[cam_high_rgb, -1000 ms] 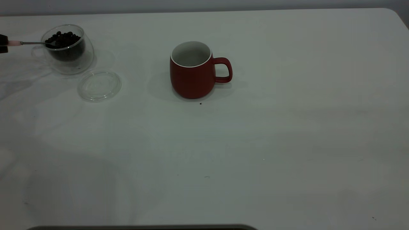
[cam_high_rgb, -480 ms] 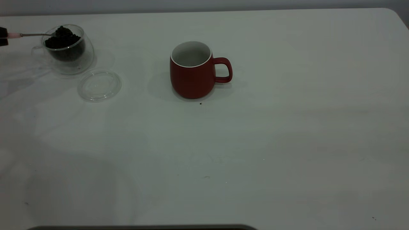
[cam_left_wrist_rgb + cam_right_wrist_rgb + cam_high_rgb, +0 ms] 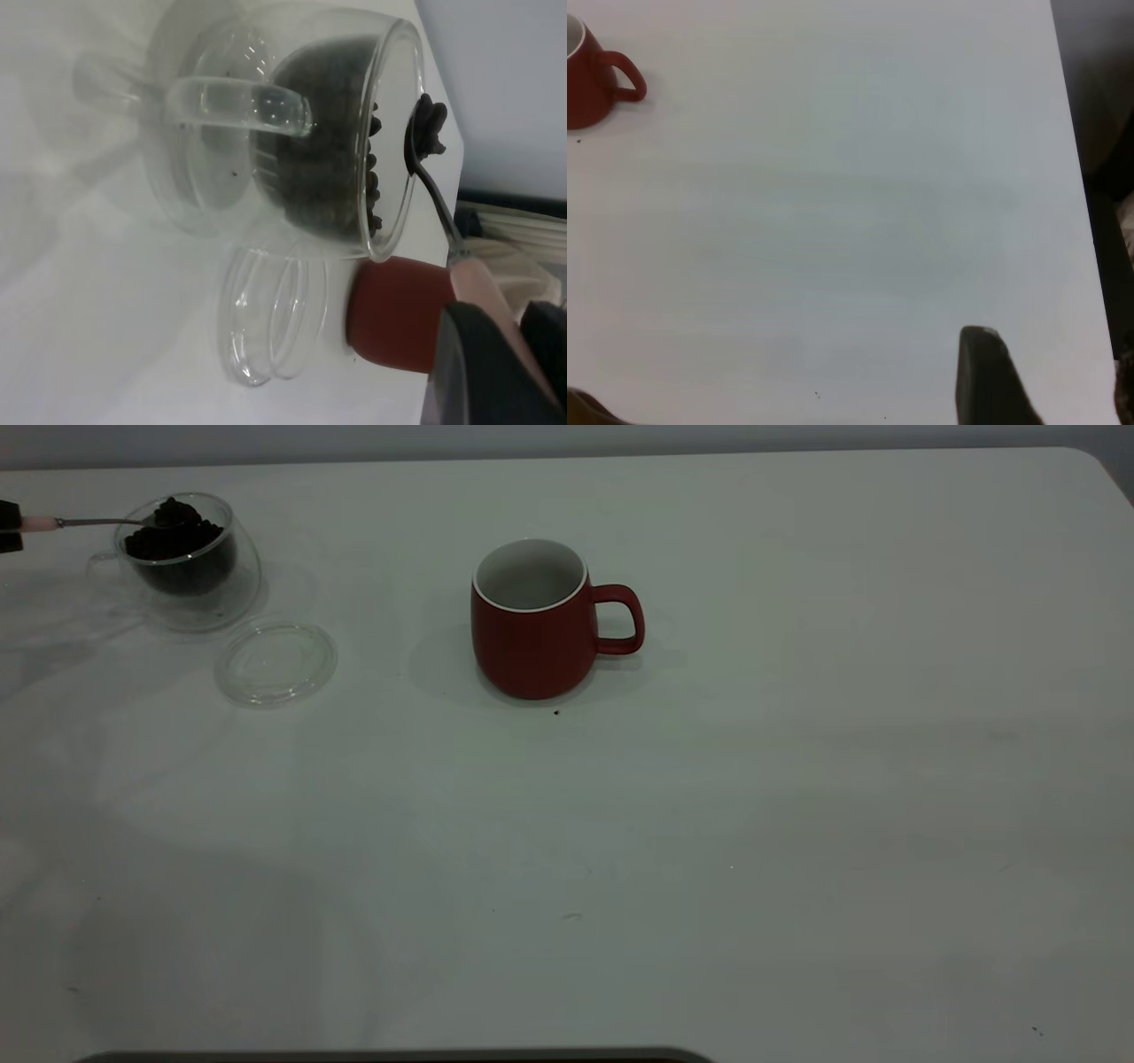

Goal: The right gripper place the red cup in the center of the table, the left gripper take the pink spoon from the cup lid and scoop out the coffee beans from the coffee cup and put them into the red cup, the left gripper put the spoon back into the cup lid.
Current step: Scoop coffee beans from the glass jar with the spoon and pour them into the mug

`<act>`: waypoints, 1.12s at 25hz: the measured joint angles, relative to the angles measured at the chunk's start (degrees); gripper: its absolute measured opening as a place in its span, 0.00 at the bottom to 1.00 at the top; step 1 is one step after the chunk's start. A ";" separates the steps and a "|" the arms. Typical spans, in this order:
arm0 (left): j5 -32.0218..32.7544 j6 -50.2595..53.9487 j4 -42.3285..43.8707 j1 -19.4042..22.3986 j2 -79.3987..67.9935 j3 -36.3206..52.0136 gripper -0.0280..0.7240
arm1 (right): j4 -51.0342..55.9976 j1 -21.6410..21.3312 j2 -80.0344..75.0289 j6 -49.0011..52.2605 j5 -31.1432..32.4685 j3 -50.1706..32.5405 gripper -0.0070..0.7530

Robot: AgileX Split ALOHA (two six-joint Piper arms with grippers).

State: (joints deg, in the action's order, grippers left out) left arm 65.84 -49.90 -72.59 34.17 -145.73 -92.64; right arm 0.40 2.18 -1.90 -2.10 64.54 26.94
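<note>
The red cup [image 3: 532,622] stands upright and empty mid-table, handle to the right; it also shows in the left wrist view [image 3: 394,312] and the right wrist view [image 3: 586,87]. The glass coffee cup [image 3: 188,560] with coffee beans [image 3: 177,545] stands far left. My left gripper [image 3: 7,525] is shut on the pink spoon's handle [image 3: 40,523] at the left edge. The spoon bowl [image 3: 168,514] holds a heap of beans level above the cup's rim [image 3: 430,133]. The cup lid [image 3: 276,662] lies empty beside the cup. My right gripper's black finger [image 3: 985,376] hangs over bare table, empty.
The white table [image 3: 709,824] has its right edge and a rounded far right corner in view. A tiny dark speck [image 3: 556,711] lies just in front of the red cup. A dark strip runs along the near edge.
The spoon bowl has risen out of the bean heap to above the glass cup's rim, loaded with beans. In the last half second it has hardly moved.
</note>
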 joint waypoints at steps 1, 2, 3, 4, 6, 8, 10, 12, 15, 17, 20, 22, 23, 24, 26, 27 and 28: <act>0.05 0.15 0.05 0.00 0.00 0.00 0.20 | 0.00 0.00 0.00 0.00 0.00 0.00 0.50; 0.10 0.24 0.05 0.00 0.00 0.00 0.20 | 0.00 0.00 0.00 0.00 0.00 0.00 0.50; 0.12 0.32 0.05 -0.10 0.00 0.00 0.20 | 0.00 0.00 0.00 0.00 0.00 0.00 0.50; 0.12 0.42 0.05 -0.17 0.00 0.00 0.20 | 0.00 0.00 0.00 0.00 0.00 0.00 0.50; 0.12 0.55 0.05 -0.43 0.00 0.00 0.20 | 0.00 0.00 0.00 0.00 0.00 0.00 0.50; 0.12 0.67 0.05 -0.79 0.00 0.00 0.20 | 0.00 0.00 0.00 0.00 0.00 0.00 0.50; 0.12 0.67 0.00 -1.12 0.00 0.00 0.20 | 0.00 0.00 0.00 0.00 0.00 0.00 0.50; 0.12 0.73 -0.46 -1.40 0.00 0.00 0.20 | 0.00 0.00 0.00 0.00 0.00 0.00 0.50; 0.12 1.11 -1.27 -1.96 0.00 0.00 0.20 | 0.00 0.00 0.00 0.00 0.00 0.00 0.50; 0.12 1.37 -1.27 -2.72 0.10 0.00 0.20 | 0.00 0.00 0.00 0.00 0.00 0.00 0.50; 0.12 1.58 -1.27 -3.91 0.48 0.00 0.20 | 0.00 0.00 0.00 0.00 0.00 0.00 0.50; 0.12 1.69 -1.32 -4.77 0.76 0.00 0.20 | 0.00 0.00 0.00 0.00 0.00 0.00 0.50; 0.12 1.83 -1.32 -5.21 0.87 0.00 0.20 | 0.00 0.00 0.00 0.00 0.00 0.00 0.50; 0.12 1.89 -1.32 -5.70 0.94 0.00 0.20 | 0.00 0.00 0.00 0.00 0.00 0.00 0.50; 0.12 1.98 -1.32 -6.69 1.07 0.00 0.20 | 0.00 0.00 0.00 0.00 0.00 0.00 0.50; 0.12 1.99 -1.32 -7.25 1.13 0.00 0.20 | 0.00 0.00 0.00 0.00 0.00 0.00 0.50; 0.12 1.99 -1.32 -7.83 1.13 0.00 0.20 | 0.00 0.00 0.00 0.00 0.00 0.00 0.50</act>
State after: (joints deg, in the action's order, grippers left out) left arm 65.96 -47.90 -73.91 26.35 -144.60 -92.64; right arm 0.40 2.18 -1.90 -2.10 64.54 26.94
